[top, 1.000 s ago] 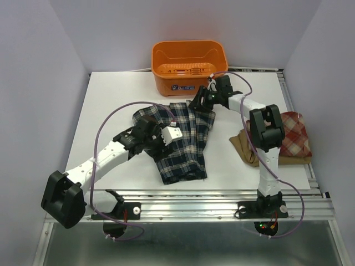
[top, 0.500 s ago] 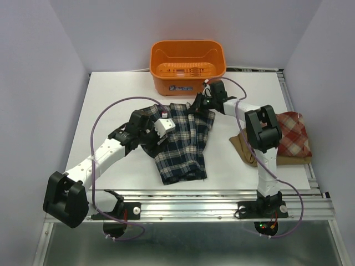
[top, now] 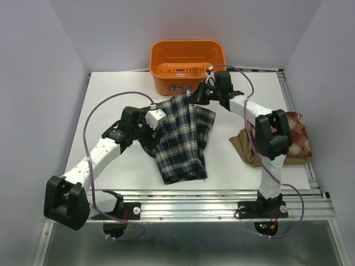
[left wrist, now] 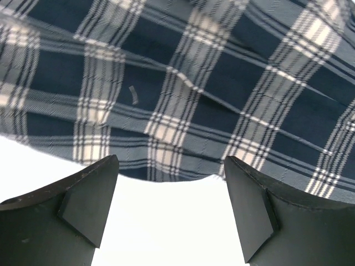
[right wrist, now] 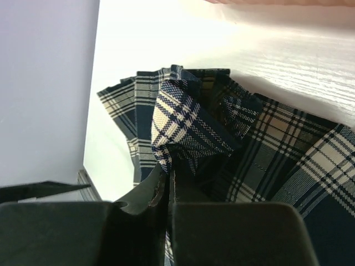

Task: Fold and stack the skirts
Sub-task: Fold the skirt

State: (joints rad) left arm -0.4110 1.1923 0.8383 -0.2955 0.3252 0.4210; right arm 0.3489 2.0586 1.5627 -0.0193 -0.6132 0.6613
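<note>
The navy-green-white plaid skirt [top: 180,141] lies in the middle of the table, its far edge lifted. My right gripper [top: 196,98] is shut on that raised far edge just in front of the basket. In the right wrist view the cloth [right wrist: 186,119] bunches up out of the closed right gripper [right wrist: 168,178]. My left gripper [top: 148,132] sits at the skirt's left edge. It is open in the left wrist view [left wrist: 171,166], with bare table between its fingers and the plaid hem [left wrist: 183,111] just beyond the tips. The red-and-white plaid skirt [top: 295,136] rests on the tan skirt [top: 244,145] at the right.
An orange plastic basket [top: 187,64] stands at the back centre, right behind the right gripper. The table's metal rail [top: 194,199] runs along the near edge. Purple cables loop over both arms.
The right gripper has shut on the plaid skirt's far edge and raised it toward the basket. The left gripper has slid left and back to the skirt's left edge, staying open.
</note>
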